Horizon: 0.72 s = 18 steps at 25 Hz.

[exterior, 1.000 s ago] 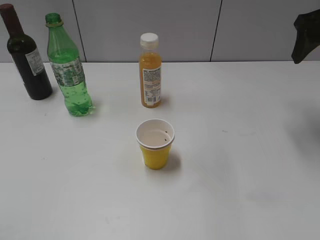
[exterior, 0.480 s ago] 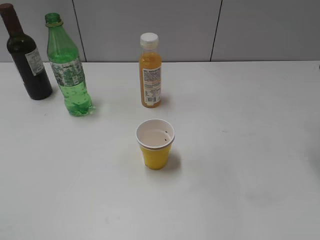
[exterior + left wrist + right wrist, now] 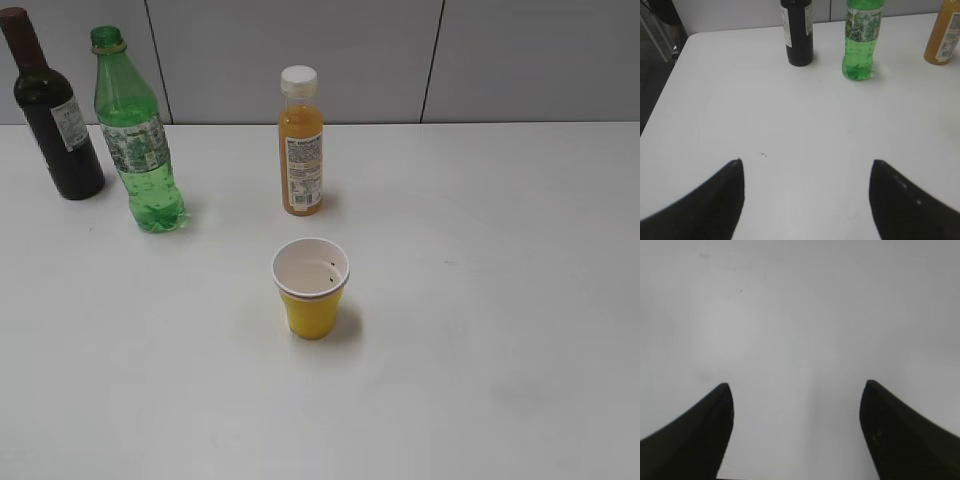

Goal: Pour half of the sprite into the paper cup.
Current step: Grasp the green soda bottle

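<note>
White table (image 3: 480,300): sprite (image 3: 137,140) between wine bottle (image 3: 55,115), juice bottle (image 3: 300,145); paper cup (image 3: 311,287) apart. Both grippers spread, empty.

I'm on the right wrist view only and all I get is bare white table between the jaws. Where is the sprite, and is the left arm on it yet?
Observer: Not yet. The sprite stands upright at the table's far left, between the wine bottle and the orange juice bottle; nothing touches it.
Operator: What is the left gripper doing?
Observer: The left gripper is empty, jaws spread wide, facing the sprite across bare table.
Operator: And the paper cup?
Observer: The paper cup stands upright near the table's middle, nearer the camera than the juice bottle, with a couple of dark specks on its white inside.
Operator: Is my arm near any of it?
Observer: Neither arm shows in the exterior view.
</note>
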{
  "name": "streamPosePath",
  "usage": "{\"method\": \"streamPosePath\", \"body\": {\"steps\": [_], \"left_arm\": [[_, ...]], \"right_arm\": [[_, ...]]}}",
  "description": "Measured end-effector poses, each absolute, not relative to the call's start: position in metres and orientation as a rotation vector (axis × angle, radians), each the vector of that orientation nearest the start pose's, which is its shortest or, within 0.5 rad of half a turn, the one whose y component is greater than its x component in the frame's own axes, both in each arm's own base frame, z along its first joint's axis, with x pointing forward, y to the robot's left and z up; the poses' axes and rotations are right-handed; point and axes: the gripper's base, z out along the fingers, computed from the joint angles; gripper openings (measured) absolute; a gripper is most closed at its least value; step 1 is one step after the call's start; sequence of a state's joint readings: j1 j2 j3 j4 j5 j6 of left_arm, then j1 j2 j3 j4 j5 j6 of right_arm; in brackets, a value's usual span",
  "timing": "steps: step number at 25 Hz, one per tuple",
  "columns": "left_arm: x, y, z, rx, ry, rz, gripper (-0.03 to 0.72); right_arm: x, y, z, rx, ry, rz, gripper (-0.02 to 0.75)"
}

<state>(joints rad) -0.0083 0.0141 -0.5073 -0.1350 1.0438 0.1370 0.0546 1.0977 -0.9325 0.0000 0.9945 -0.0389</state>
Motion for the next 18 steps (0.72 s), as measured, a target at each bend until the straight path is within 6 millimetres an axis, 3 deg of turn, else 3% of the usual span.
{"method": "streamPosePath", "body": {"steps": [8, 18], "left_arm": [[-0.003, -0.011, 0.281, 0.151, 2.022, -0.080, 0.589], [-0.003, -0.011, 0.281, 0.151, 2.022, -0.080, 0.589]], "right_arm": [[0.142, 0.008, 0.304, -0.119, 2.513, 0.006, 0.592], [0.078, 0.005, 0.274, -0.105, 2.342, 0.027, 0.592]]}}
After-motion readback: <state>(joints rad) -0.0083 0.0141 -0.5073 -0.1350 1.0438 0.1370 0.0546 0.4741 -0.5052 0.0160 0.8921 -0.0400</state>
